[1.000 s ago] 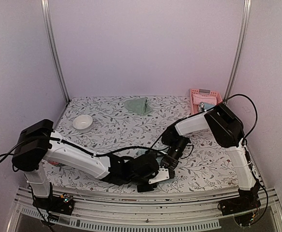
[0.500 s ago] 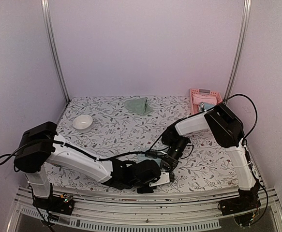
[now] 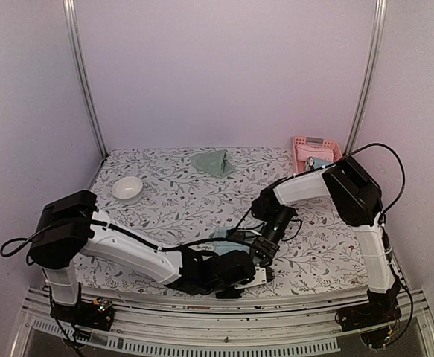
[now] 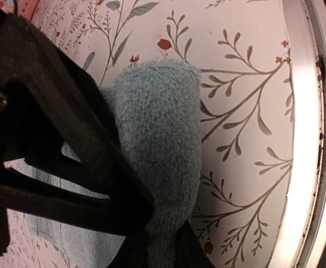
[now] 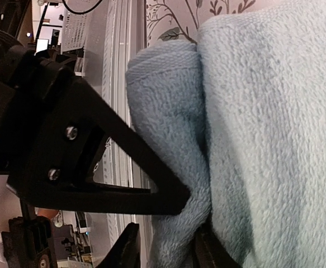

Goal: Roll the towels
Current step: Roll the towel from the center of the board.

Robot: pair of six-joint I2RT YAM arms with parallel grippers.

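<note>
Terry, pale blue: from above, the blue towel [image 3: 221,238] shows only as a small patch on the flowered bench [image 3: 172,204], near its front edge, mostly hidden under my two arms. My left gripper [image 3: 240,270] lies low along that edge, and my right gripper [image 3: 263,251] comes down just beside it from the right. The green towel [image 3: 213,162] lies crumpled at the far edge, well apart. The bowl [image 3: 127,187] sits at far left and the basket [image 3: 315,152] in the far right corner. From my left wrist, the blue towel [image 4: 163,139] is folded over into a thick rounded roll lying on the bench [image 4: 241,111] beside the metal rail [image 4: 305,139]. My left gripper [image 4: 164,229] is closed narrowly on its near end, the pile squeezed between the fingers. From my right wrist, the blue towel [image 5: 263,139] fills the view, a rolled edge next to a flatter layer. That rolled edge sits between the fingers of my right gripper [image 5: 176,220], but I cannot tell whether they pinch it or stand loose.
</note>
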